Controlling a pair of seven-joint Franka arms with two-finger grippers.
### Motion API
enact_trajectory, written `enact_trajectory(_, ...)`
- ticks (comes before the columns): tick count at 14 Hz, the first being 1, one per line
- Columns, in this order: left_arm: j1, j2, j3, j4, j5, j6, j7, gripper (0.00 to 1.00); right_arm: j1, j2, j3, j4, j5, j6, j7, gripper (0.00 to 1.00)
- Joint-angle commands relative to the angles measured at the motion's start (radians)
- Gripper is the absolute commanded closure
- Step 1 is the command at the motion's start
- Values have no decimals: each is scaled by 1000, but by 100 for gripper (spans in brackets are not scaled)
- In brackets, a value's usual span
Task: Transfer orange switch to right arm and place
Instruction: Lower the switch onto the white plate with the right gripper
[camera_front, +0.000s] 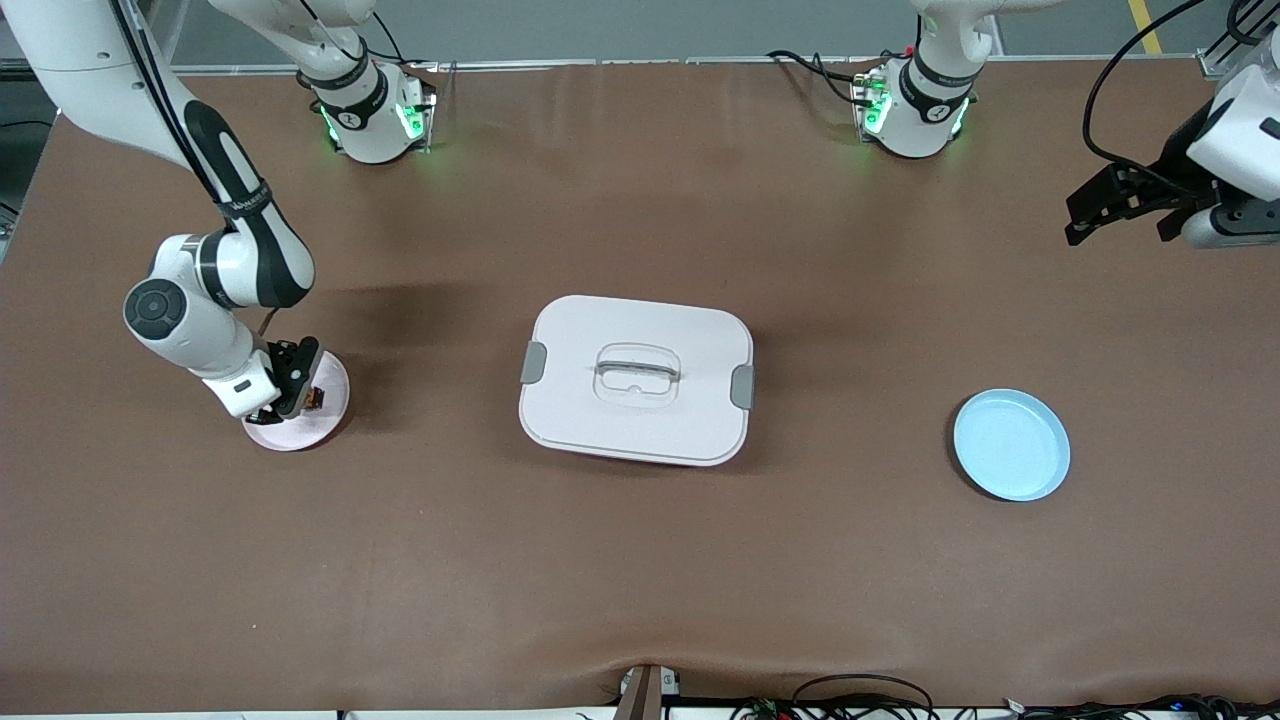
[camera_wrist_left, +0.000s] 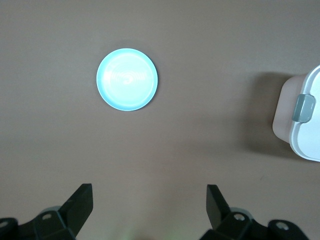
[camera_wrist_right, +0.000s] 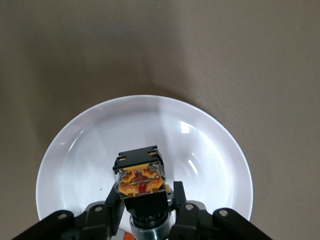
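A robotics lab. Two white Franka arms (camera_front: 215, 260) stand bolted at a brown-covered table (camera_front: 640, 560). Loose cables (camera_front: 860, 695) trail along the table's edge by the camera.

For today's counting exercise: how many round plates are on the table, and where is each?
2. A pink plate lies under the right gripper at the right arm's end; a blue plate lies at the left arm's end. The closed box may hide more.

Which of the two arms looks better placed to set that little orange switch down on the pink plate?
The right one. Its hand is already shut on the orange switch, directly over the pink plate. The left hand waits open and empty, above the table's other end.
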Motion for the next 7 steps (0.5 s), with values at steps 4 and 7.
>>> enact_trajectory(4,5,3,0,10,-4,0,-5,0,-22,5,13,-1,-21,15,-9,74)
enact_trajectory(7,5,3,0,12,-4,-6,-10,0,-22,7,13,-1,-21,18,-9,60)
